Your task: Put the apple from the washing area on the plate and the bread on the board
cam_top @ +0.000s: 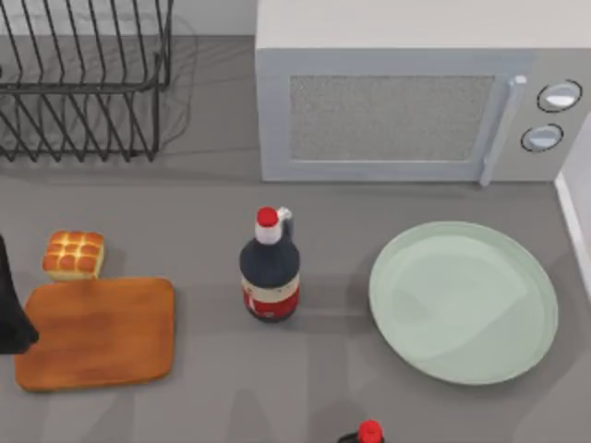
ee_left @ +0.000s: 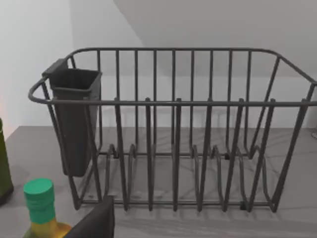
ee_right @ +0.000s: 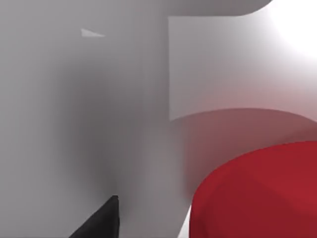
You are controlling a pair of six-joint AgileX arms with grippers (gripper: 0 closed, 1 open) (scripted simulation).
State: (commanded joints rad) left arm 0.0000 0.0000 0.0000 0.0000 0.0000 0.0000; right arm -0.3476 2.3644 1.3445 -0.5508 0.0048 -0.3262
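The bread (cam_top: 74,255), a golden bun block, rests on the table just beyond the far left corner of the orange-brown board (cam_top: 97,332). At the right lies the pale green plate (cam_top: 464,301), with nothing on it. A dark part of my left arm (cam_top: 11,318) shows at the left edge, beside the board. In the right wrist view the red apple (ee_right: 257,196) looms very close among pale grey-white walls, with a dark tip of my right gripper (ee_right: 99,225) beside it. Whether the gripper touches the apple is unclear.
A dark soy-sauce bottle (cam_top: 270,268) with a red cap stands between board and plate. Another red-capped bottle (cam_top: 369,432) is at the front edge. A microwave (cam_top: 406,101) fills the back, a wire dish rack (cam_top: 83,83) the back left. A green-capped bottle (ee_left: 42,208) stands before the rack.
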